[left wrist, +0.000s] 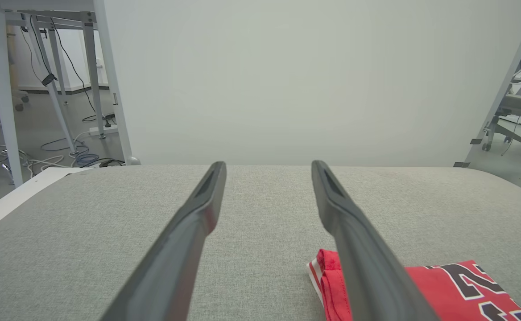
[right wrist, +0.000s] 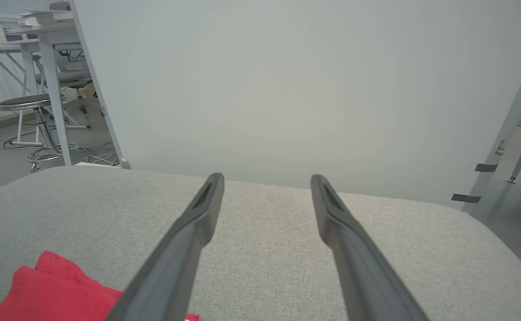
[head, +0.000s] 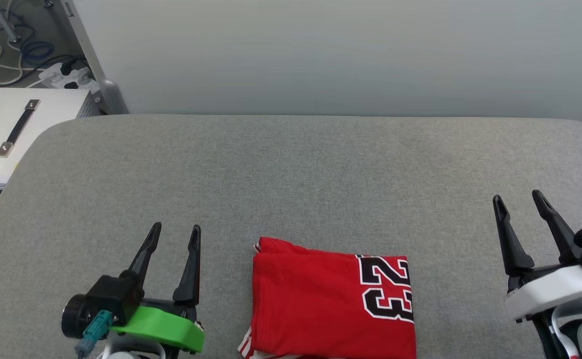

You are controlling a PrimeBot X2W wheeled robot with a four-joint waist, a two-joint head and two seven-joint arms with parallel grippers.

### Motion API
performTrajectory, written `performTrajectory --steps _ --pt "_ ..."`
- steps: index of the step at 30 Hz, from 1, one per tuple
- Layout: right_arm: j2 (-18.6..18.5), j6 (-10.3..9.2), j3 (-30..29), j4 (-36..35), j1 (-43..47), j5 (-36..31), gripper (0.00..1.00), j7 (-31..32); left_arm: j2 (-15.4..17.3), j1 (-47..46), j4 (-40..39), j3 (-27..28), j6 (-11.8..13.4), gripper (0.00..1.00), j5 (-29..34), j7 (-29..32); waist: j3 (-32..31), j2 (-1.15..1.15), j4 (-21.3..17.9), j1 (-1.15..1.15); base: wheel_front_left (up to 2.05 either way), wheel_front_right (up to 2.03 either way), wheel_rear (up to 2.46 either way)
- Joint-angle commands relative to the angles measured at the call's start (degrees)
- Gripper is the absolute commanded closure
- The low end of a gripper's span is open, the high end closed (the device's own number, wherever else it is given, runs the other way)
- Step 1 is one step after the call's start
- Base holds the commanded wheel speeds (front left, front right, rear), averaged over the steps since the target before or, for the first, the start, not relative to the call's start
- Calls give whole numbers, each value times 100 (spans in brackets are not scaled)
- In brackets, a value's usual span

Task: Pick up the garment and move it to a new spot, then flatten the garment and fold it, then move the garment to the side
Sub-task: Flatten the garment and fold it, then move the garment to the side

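The garment (head: 321, 304), a red jersey folded into a rectangle with a black white-outlined "23" on its right part, lies on the grey table (head: 291, 169) near the front edge. Its corner with striped trim shows in the left wrist view (left wrist: 332, 276), and a red corner shows in the right wrist view (right wrist: 51, 290). My left gripper (head: 176, 234) stands open to the garment's left, apart from it. My right gripper (head: 517, 199) stands open well to the garment's right. Nothing is between the fingers of either gripper (left wrist: 267, 167) (right wrist: 265, 178).
A pale partition wall (head: 341, 55) runs along the table's far edge. A white box with a handle (head: 17, 129) sits off the table's left corner, with cables and a power strip (head: 67, 75) on the floor beyond. Desks, a stool and chairs stand around.
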Motion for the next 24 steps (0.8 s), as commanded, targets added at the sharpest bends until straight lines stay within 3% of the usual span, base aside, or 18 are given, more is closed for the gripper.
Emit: performTrajectory --steps 1,10,24 --pt "130 -4 -97 -98 164 -38 0 -118 -3 41 -44 23 -16 0 -7 -34 50 -1 -43 0 0 0 0" --pt "750 -4 -341 -157 735 -236 0 -509 -18 106 -40 28 -16 0 51 -34 63 -1 -57 0 0 0 0" --pt "886 -4 -297 15 797 -261 0 -540 -28 119 15 -51 -17 0 91 -34 47 -1 -27 0 0 0 0"
